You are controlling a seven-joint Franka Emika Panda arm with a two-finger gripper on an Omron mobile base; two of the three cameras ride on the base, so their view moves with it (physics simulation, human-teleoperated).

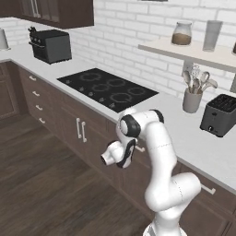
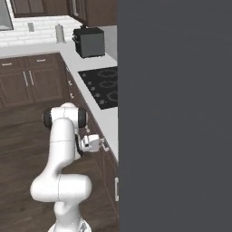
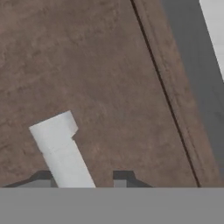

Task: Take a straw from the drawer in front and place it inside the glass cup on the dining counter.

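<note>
The drawer (image 3: 109, 74) shows in the hand view as a dark-brown wooden front, close up and closed. Its silver bar handle (image 3: 59, 144) runs between my two fingertips (image 3: 123, 177). The gripper (image 3: 83, 179) is open around the handle, with a gap left on the right side. In the right base view, the gripper (image 2: 101, 144) is pressed up to the cabinet front just below the white worktop, at the handle (image 2: 105, 146). My own arm hides the gripper in the left base view. The straw, the glass cup and the dining counter are out of view.
On the white worktop (image 1: 184, 133) are a black cooktop (image 1: 107, 87), a dark toaster oven (image 1: 51, 45), a utensil holder (image 1: 192, 99) and a toaster (image 1: 220, 114). A shelf (image 1: 193, 51) hangs above. A dark grey panel (image 2: 174, 113) blocks the right half of the right base view. Wooden floor (image 1: 41, 184) lies to the left.
</note>
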